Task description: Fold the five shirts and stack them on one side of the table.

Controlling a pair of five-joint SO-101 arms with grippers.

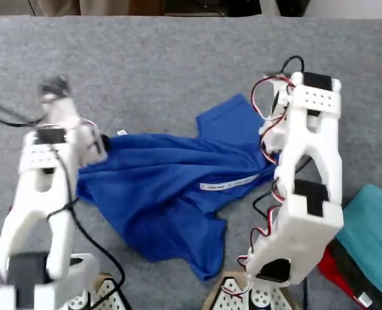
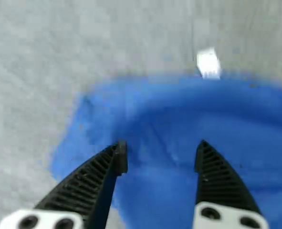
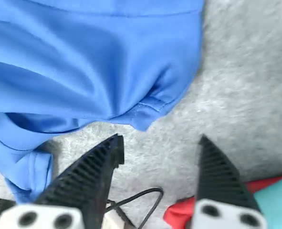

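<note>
A crumpled blue shirt (image 1: 171, 187) lies across the middle of the grey table (image 1: 152, 71), with a white tag (image 1: 121, 133) at its far left edge. My left gripper (image 2: 161, 151) hangs open just above the shirt's (image 2: 188, 138) left end, near the white tag (image 2: 208, 63). My right gripper (image 3: 160, 145) is open over bare table beside a hem corner of the shirt (image 3: 98, 62). In the high view the left arm (image 1: 45, 161) stands at the shirt's left end and the right arm (image 1: 304, 174) at its right end.
A stack of folded clothes sits at the table's near right: a teal piece (image 1: 375, 223) on top, with dark and red cloth (image 1: 336, 271) under it. The red cloth (image 3: 198, 214) and a black cable (image 3: 136, 198) lie close to the right gripper.
</note>
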